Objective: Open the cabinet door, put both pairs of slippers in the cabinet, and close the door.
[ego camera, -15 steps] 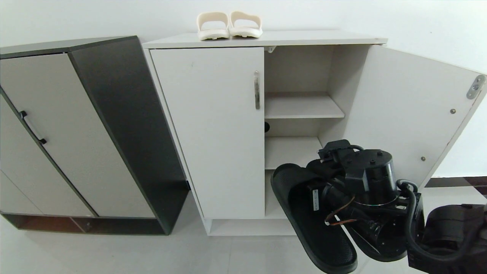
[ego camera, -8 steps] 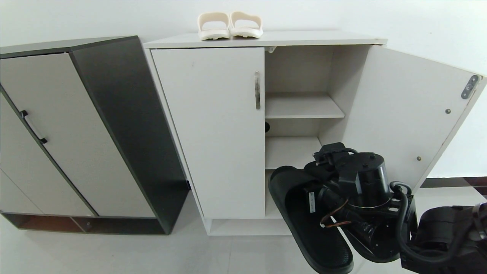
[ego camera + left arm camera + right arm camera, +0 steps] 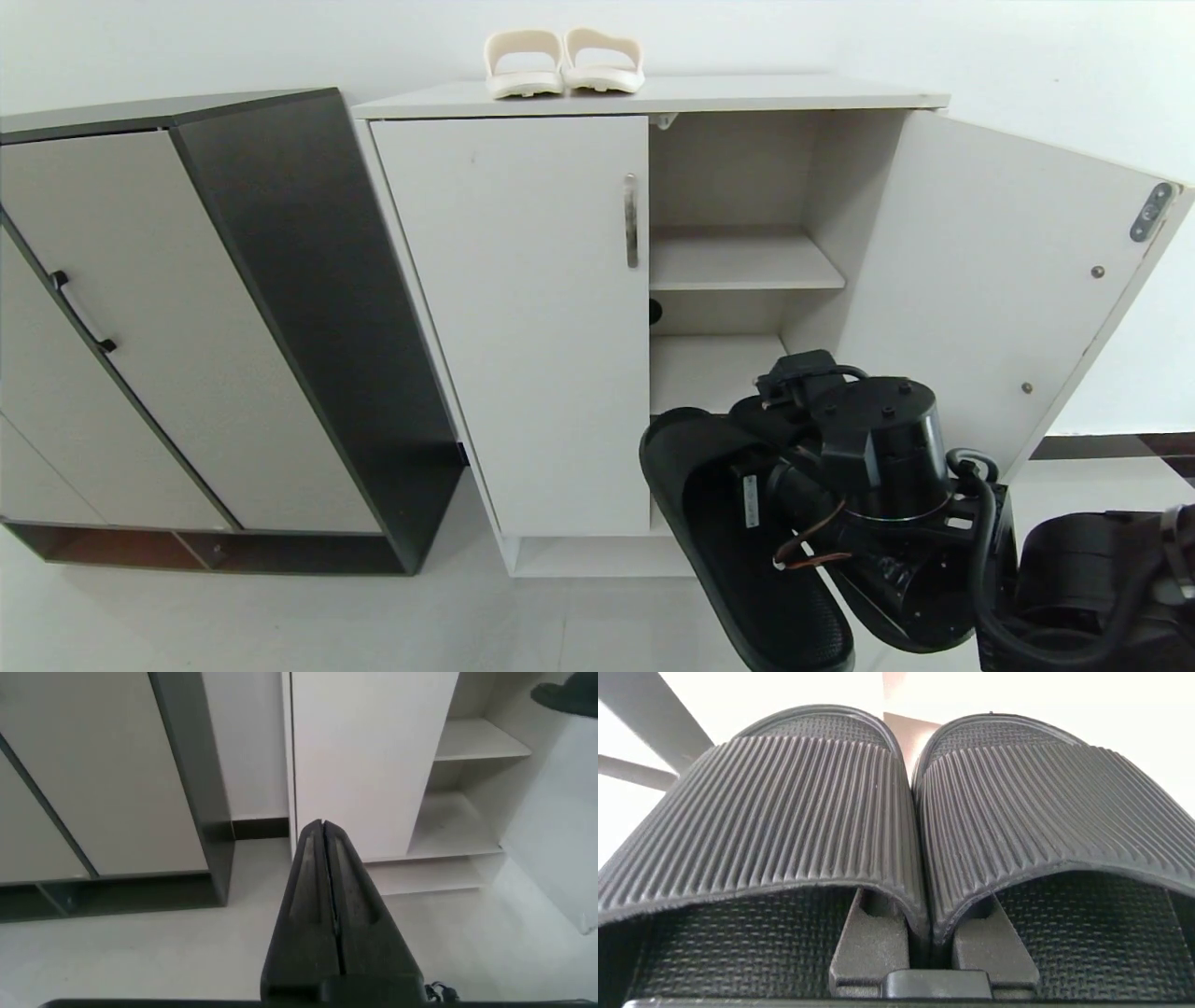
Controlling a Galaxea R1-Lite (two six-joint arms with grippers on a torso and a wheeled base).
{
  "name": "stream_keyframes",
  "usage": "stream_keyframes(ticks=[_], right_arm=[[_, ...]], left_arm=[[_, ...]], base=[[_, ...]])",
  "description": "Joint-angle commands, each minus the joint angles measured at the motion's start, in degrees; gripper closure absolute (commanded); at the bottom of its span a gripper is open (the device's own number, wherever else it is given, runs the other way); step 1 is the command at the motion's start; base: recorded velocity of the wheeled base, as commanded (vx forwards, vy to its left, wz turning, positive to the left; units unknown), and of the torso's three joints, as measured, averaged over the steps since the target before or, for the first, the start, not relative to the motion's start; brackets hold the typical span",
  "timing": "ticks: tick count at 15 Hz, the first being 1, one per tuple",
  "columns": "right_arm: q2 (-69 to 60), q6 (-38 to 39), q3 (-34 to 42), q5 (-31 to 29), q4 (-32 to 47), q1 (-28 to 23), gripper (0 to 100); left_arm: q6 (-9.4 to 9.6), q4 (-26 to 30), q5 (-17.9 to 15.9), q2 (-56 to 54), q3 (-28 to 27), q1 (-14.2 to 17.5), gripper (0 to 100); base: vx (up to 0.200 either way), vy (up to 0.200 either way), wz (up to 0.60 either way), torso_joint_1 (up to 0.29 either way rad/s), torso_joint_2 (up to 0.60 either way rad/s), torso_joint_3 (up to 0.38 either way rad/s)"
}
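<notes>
My right gripper [image 3: 780,448] is shut on a pair of black slippers [image 3: 738,532], held in the air in front of the white cabinet's [image 3: 653,98] open right half, near its lower shelves. In the right wrist view both ribbed straps [image 3: 906,831] press together over my right gripper [image 3: 920,938]. A cream pair of slippers [image 3: 563,62] rests on the cabinet top. The right door [image 3: 999,280] stands swung wide; the left door [image 3: 523,317] is closed. My left gripper [image 3: 323,831] hangs above the floor before the cabinet, fingers pressed together and holding nothing.
A grey and black cabinet [image 3: 187,327] with closed doors stands to the left of the white one. Two bare shelves [image 3: 738,261] show inside the open half. Pale tiled floor [image 3: 327,616] lies in front.
My right arm has carried the black slippers a little left, closer to the cabinet opening. The open door has shifted slightly in the picture.
</notes>
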Motion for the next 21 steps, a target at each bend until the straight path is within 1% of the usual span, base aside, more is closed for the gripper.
stream_keyframes(ticks=[1, 3, 7, 9, 13, 15, 17, 18, 21], right_arm=[[-0.2, 1.2, -1.7, 0.0, 0.0, 1.9, 100], [-0.2, 1.3, -2.3, 0.0, 0.0, 3.4, 100], [-0.6, 1.2, -2.4, -0.1, -0.1, 4.6, 100], [-0.9, 1.1, -2.1, -0.2, 0.0, 5.8, 100], [-0.4, 1.4, -2.7, -0.2, -0.1, 5.9, 100], [0.3, 1.5, -3.3, -0.3, -0.1, 5.5, 100], [2.1, 1.3, -4.4, -3.6, -0.1, 4.2, 100], [2.8, 1.3, -5.0, -4.2, -0.1, 3.7, 100], [3.5, 0.9, -5.2, -4.3, -0.1, 2.2, 100]], left_arm=[[-0.03, 0.0, 0.1, 0.0, 0.0, 0.0, 100], [-0.12, 0.0, 0.2, 0.0, 0.0, 0.0, 100], [-0.21, 0.0, 0.2, 0.0, 0.0, 0.0, 100], [-0.12, 0.0, 0.2, 0.0, 0.0, 0.0, 100], [-0.21, 0.0, 0.2, 0.0, 0.0, 0.0, 100], [-0.21, 0.0, 0.2, 0.0, 0.0, 0.0, 100], [-0.21, 0.0, 0.2, 0.0, 0.0, 0.0, 100], [-0.21, 0.0, 0.2, 0.0, 0.0, 0.0, 100], [-0.21, 0.0, 0.2, 0.0, 0.0, 0.0, 100]], base=[[0.0, 0.0, 0.0, 0.0, 0.0, 0.0], [0.0, -0.2, 0.0, 0.007, 0.0, 0.0], [0.0, -0.2, 0.0, 0.004, 0.0, 0.006], [0.0, 0.0, 0.0, 0.0, 0.0, 0.0], [0.0, 0.0, 0.0, 0.0, 0.0, 0.0], [0.0, 0.0, 0.0, 0.0, 0.0, 0.0], [0.0, 0.0, 0.0, 0.0, 0.0, 0.0], [0.0, 0.0, 0.0, 0.0, 0.0, 0.0], [0.0, 0.0, 0.0, 0.0, 0.0, 0.0]])
